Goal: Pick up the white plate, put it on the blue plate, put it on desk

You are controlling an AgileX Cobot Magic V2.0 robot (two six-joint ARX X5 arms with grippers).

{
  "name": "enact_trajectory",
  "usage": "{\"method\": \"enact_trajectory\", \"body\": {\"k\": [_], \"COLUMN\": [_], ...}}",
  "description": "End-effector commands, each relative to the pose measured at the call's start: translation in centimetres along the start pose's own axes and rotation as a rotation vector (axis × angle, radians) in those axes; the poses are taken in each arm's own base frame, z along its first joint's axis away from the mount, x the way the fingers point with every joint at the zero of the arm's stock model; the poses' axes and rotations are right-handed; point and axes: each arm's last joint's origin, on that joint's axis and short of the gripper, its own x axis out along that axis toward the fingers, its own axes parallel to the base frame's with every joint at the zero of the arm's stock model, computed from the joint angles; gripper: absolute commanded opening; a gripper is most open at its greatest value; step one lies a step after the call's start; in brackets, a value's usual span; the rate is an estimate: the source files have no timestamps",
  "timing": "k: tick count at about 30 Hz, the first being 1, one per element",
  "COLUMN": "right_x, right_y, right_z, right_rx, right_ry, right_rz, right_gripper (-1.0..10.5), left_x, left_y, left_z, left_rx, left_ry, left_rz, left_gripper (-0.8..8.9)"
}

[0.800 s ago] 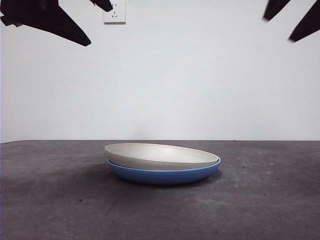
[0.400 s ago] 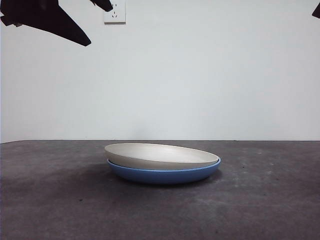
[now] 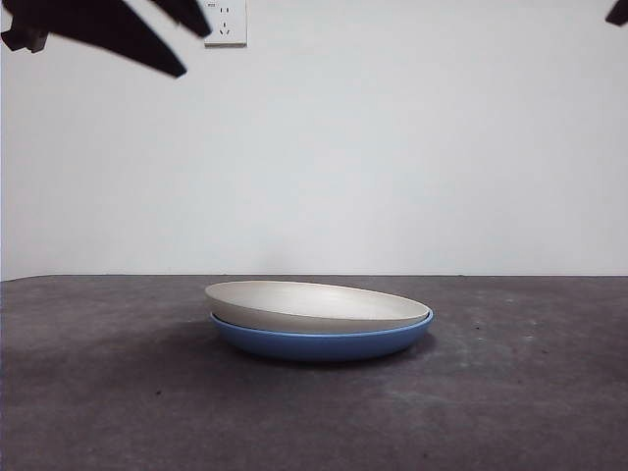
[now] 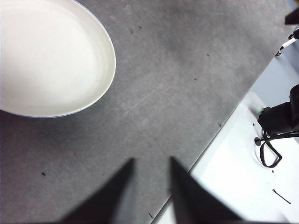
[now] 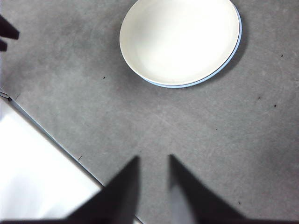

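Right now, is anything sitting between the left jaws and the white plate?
Nothing visible is. The left gripper hangs empty above bare desk, jaws apart, and the white plate lies uncovered, nested in the blue plate.

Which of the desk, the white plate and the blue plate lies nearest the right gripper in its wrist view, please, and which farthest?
1. The desk: bare surface just beyond the right gripper.
2. The white plate: farther out, nested in the blue plate.
Only the blue plate's rim sliver shows; too close to call between the plates.
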Motion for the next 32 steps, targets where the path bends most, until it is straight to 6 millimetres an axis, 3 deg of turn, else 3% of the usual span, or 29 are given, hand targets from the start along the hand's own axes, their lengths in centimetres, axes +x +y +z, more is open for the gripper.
{"method": "enact_trajectory", "body": {"k": [1,27,32], "right_x": [-0.2,-0.2,-0.2], "right_y": [0.2,0.2,0.2], "right_z": [0.4,0.4,0.4], "right_rx": [-0.021,-0.021,-0.021], "right_ry": [-0.011,-0.014,-0.014], "right_rz": [0.008,0.0,0.0], "right_gripper": [0.1,0.1,0.1], "left_x": [0.0,0.0,-1.6], "left_y": [-0.3,-0.3,-0.3], "left_z": [0.3,0.3,0.4], "left_rx": [0.028,0.028,0.134], "left_ry": [-0.007,-0.007,-0.101], "left_rz": [-0.011,-0.011,0.042], "left_gripper": [0.09,0.09,0.09]}}
